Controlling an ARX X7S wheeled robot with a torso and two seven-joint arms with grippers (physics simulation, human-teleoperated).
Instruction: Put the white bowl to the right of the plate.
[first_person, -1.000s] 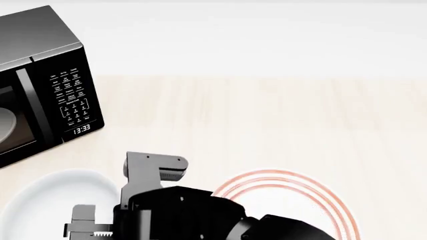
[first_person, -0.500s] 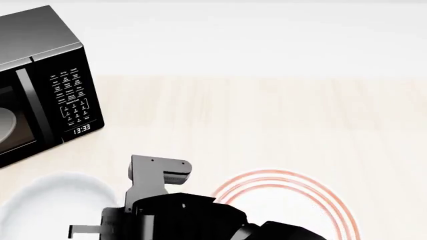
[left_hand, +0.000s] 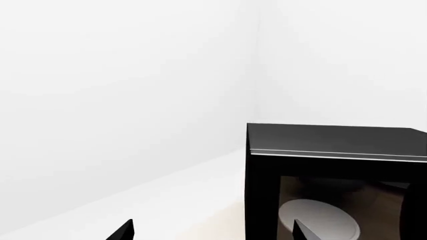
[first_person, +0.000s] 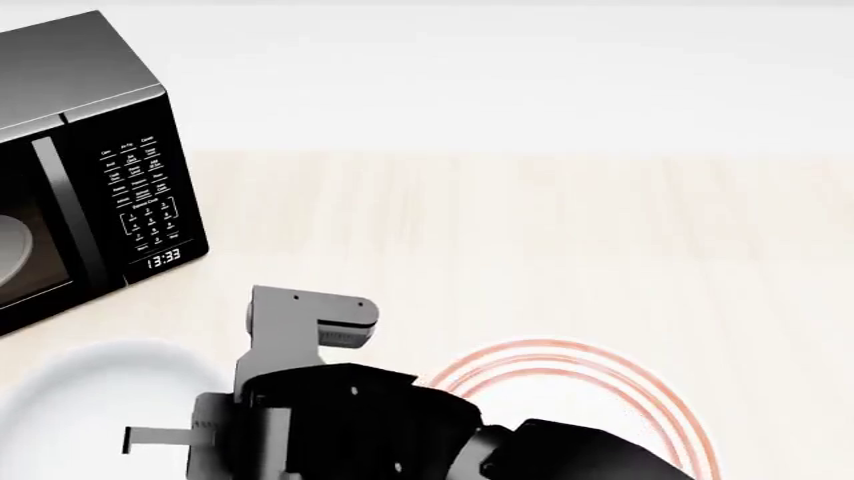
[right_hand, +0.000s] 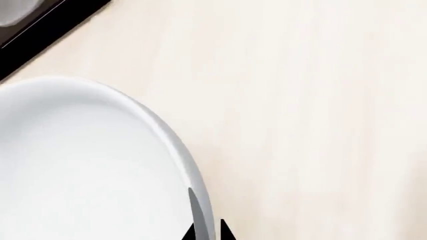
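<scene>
Right gripper (right_hand: 205, 231), bottom edge of the right wrist view: its two dark fingertips stand close together on either side of the rim of the white bowl (right_hand: 80, 165), apparently pinching it, though the contact itself is cut off by the frame. In the head view the bowl (first_person: 80, 400) occupies the lower left, the red-ringed plate (first_person: 601, 400) the lower right, with the black arm (first_person: 347, 425) between them and the microwave (first_person: 80, 170) at upper left. Left gripper (left_hand: 212, 231), bottom of the left wrist view: fingertips wide apart, holding nothing.

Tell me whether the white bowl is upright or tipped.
Upright. In the right wrist view the white bowl shows its open hollow facing up, rim level on the table; the head view agrees.
</scene>
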